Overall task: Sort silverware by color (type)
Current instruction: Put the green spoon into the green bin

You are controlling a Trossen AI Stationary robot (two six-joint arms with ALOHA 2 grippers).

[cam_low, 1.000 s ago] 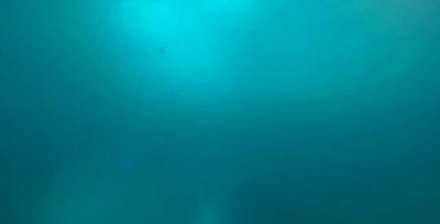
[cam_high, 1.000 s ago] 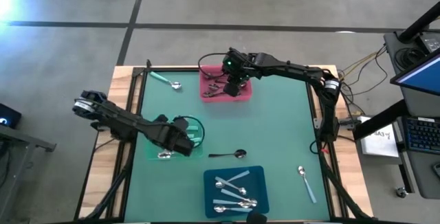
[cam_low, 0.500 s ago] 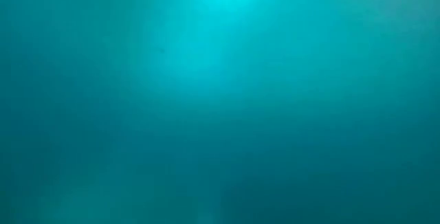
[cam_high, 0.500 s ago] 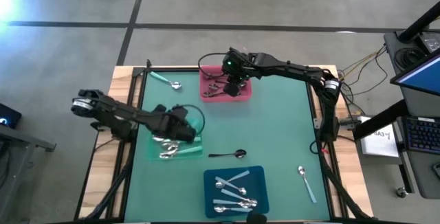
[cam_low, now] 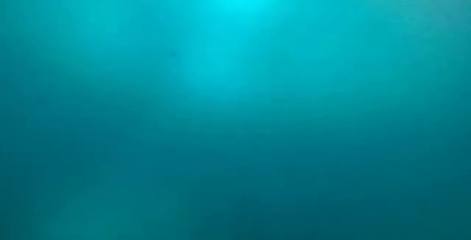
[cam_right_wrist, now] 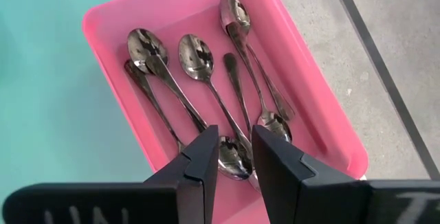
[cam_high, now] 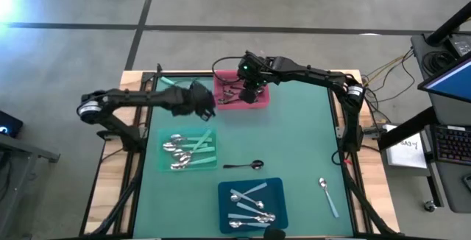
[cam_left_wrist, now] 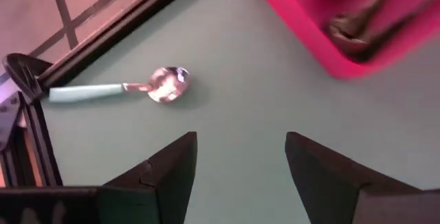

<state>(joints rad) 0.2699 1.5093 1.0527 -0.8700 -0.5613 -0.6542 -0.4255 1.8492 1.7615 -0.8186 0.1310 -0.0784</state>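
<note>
Sorting looks mostly done: dark metal spoons (cam_right_wrist: 199, 80) lie in the pink tray (cam_high: 241, 100) at the far middle, mint-handled spoons (cam_high: 184, 149) sit in the green tray (cam_high: 163, 168) left of centre, blue-handled spoons (cam_high: 250, 203) fill the blue tray (cam_high: 276, 187) at the near edge

Left over on the table (cam_high: 294, 137), judging by the high view: one mint-handled spoon (cam_left_wrist: 117, 90) at the far left corner, one dark spoon (cam_high: 244, 166) on the mat between green and blue trays, one pale-blue spoon (cam_high: 327, 196) near right

Left gripper (cam_left_wrist: 240, 162) hangs at the far left, just left of the pink tray, fingers spread wide and empty; in its wrist view the loose mint spoon lies flat on the mat ahead of and off to one side of the fingertips, not between them, apart from both, bowl end toward the gripper, handle reaching to the black table frame (cam_left_wrist: 103, 35). Likely next pick, needs a shift sideways to line up

Right gripper (cam_right_wrist: 234, 152) hovers over the pink tray, fingers parted only by a narrow gap, nothing gripped as far as visible; dark spoons lie beneath and beyond the tips

Low view shows nothing usable
</note>
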